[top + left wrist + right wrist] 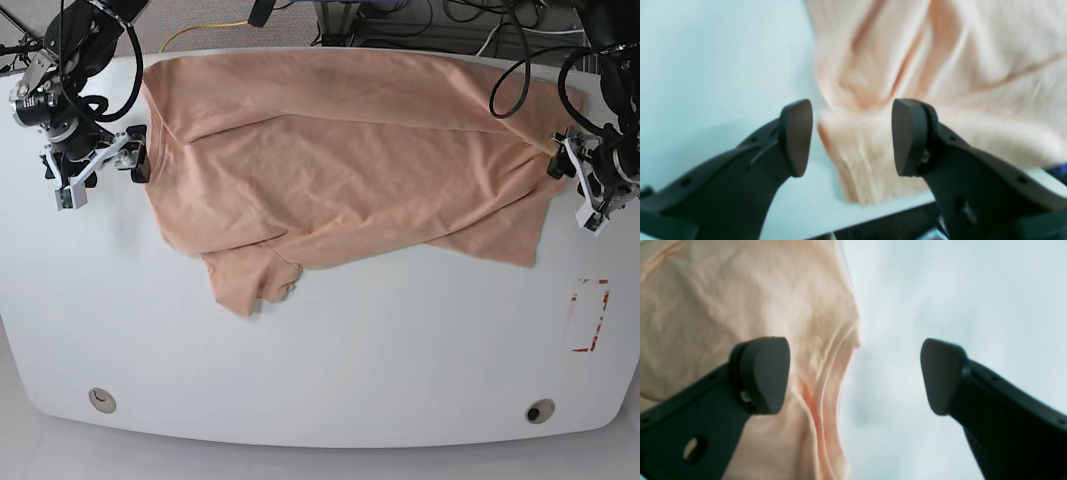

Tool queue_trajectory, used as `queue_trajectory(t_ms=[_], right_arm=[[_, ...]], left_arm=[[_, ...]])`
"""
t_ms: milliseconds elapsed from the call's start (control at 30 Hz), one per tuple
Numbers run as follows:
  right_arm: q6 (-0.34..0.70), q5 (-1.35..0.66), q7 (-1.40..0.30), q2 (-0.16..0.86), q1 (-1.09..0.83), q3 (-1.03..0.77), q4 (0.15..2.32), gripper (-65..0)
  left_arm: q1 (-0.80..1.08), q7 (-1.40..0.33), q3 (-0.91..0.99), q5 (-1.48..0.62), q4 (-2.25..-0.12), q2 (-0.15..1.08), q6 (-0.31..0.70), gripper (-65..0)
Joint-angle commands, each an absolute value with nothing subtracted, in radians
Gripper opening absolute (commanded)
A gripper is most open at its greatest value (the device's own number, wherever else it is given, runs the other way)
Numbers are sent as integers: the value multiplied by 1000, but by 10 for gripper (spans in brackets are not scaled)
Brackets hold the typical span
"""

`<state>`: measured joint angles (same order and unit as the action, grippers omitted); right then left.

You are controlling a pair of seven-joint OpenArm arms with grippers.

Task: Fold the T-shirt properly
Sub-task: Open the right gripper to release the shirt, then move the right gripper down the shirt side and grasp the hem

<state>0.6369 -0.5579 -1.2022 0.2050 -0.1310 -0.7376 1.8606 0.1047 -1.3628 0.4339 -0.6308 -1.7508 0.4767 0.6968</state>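
Left of frame in the base view, we see the right claw [100, 165] spread apart at the T-shirt [340, 160] edge, holding nothing. T-shirt lies folded across the upper worktop [330, 350]. Far right, left claw [578, 190] also apart, empty, beside the cloth.

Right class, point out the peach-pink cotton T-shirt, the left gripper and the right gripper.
Peach-pink cotton T-shirt [340, 150]: base view, middle of the cloth.
Left gripper [852, 137]: left wrist view, between the open fingertips.
Right gripper [855, 376]: right wrist view, between the open fingertips.
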Motion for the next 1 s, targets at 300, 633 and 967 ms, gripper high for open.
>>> queue_trajectory(t_ms=[300,633,967], right_arm=[[633,-535,-1135,295,65,-659,1572,-73],[630,-492,-981,340,269,-532,1214,-75],[639,-323,-845,331,449,-532,935,-75]], left_arm=[[99,-1383,441,-639,-1810,481,698,-304],[71,-1377,441,-638,-1808,475,698,-304],[74,-1377,441,-636,-1808,463,698,-306]])
